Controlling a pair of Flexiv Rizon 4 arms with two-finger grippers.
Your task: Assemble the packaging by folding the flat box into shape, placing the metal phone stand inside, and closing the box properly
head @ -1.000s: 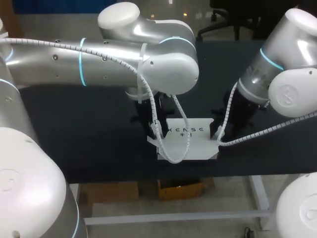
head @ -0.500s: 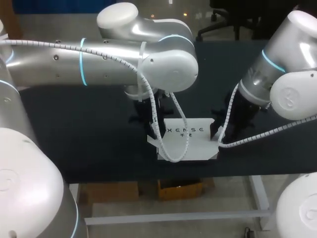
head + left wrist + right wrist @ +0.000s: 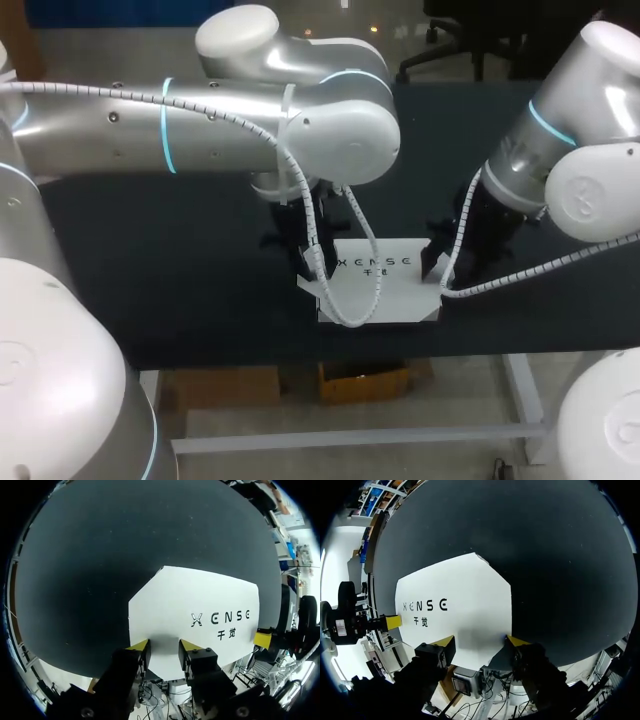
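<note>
The flat white box (image 3: pixel 385 290) with black print lies on the dark table (image 3: pixel 180 280), close to its front edge. My left gripper (image 3: pixel 305 265) is at the box's left edge. In the left wrist view the left gripper (image 3: pixel 164 647) is partly closed, its yellow tips standing over the near edge of the box (image 3: pixel 200 605) with white card between them. My right gripper (image 3: pixel 440 265) is at the box's right edge. In the right wrist view the right gripper (image 3: pixel 481 641) is open wide over a corner of the box (image 3: pixel 465 605). No metal phone stand is in view.
The table's front edge (image 3: pixel 300 350) runs just below the box. Dark bare tabletop (image 3: pixel 125 540) stretches beyond the box on its far side. Each wrist view shows the other arm's yellow tip at the opposite box edge.
My right arm has stayed in place and its fingers stand a little wider apart. The box and my left arm have stayed where they were.
</note>
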